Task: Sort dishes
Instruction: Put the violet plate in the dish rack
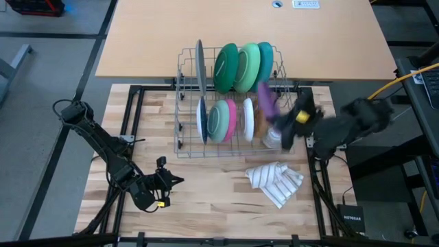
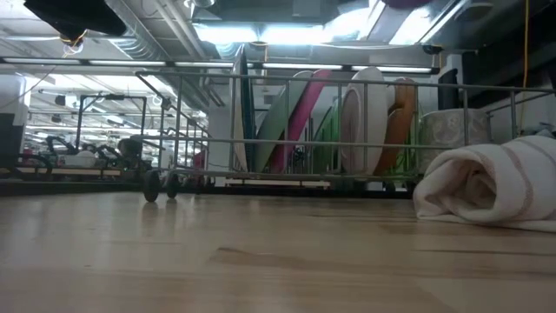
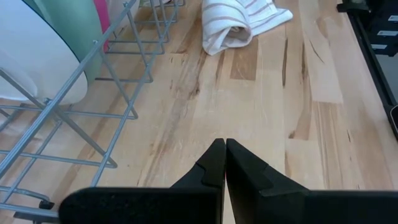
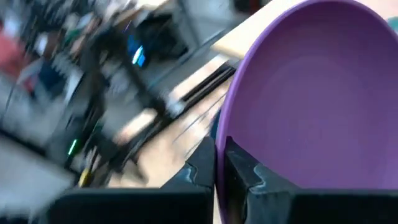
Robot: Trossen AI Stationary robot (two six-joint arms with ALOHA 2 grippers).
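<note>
Wooden desk [image 1: 206,199] carries a wire rack [image 1: 184,103] of upright dishes [image 1: 236,67]. Right pincer [image 4: 219,163] pinches a purple plate [image 1: 267,99] at the rack's right end; left pincer [image 3: 224,149], pressed together, waits lower left.

Wire rack [image 1: 184,103] of upright dishes [image 1: 236,67], right tool [image 1: 278,116] gripping purple plate [image 1: 267,99], striped cloth [image 1: 274,180]

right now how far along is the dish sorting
Mostly done by the look of it: about nine dishes already stand in the rack. In hand: the right gripper is shut on a purple plate above the rack's right side. The left gripper waits shut, front left. Left: slotting that plate.
</note>
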